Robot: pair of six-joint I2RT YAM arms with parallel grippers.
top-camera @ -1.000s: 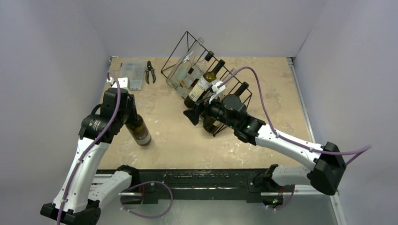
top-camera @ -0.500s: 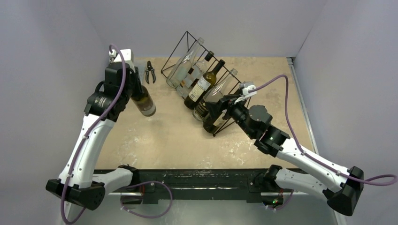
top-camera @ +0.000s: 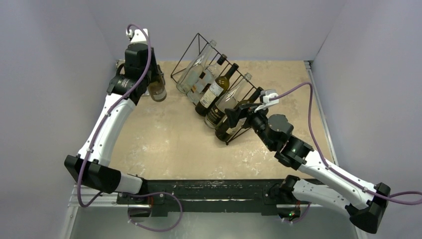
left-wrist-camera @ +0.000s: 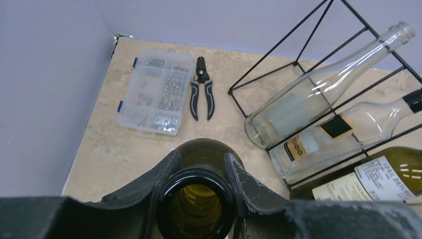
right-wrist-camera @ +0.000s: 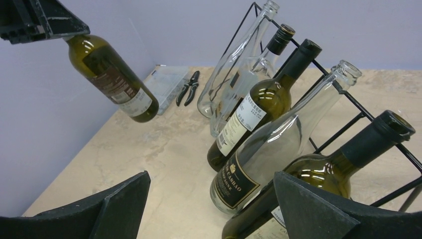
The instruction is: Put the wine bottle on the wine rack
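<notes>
We are watching the left arm stretching out long toward the upper left of the overhead view, wrist raised high near the back wall. The left gripper (left-wrist-camera: 200, 159) is clenching the neck of the wine bottle (right-wrist-camera: 117, 79). That bottle is hanging tilted in the air, base lowest, clear of the table (top-camera: 174, 134). It is sitting left of the wine rack (left-wrist-camera: 294, 63) and apart from it.

The right arm is reaching from the lower right toward the centre of the overhead view. The right gripper (top-camera: 238, 113) is standing with jaws spread wide, grasping nothing, just beside the rack's lower-right end.

We are counting six bottles: the held one and five lying in the rack's slots:
- a clear bottle (right-wrist-camera: 234, 69)
- a black-capped clear bottle (right-wrist-camera: 281, 35)
- a white-labelled green bottle (right-wrist-camera: 261, 107)
- a black-labelled clear bottle (right-wrist-camera: 283, 139)
- a foil-topped green bottle (right-wrist-camera: 343, 164)

We are also counting one rack, one pair of pliers (left-wrist-camera: 201, 89) and one clear organizer box (left-wrist-camera: 157, 92). The pliers and box are lying side by side at the upper left of the left wrist view.
</notes>
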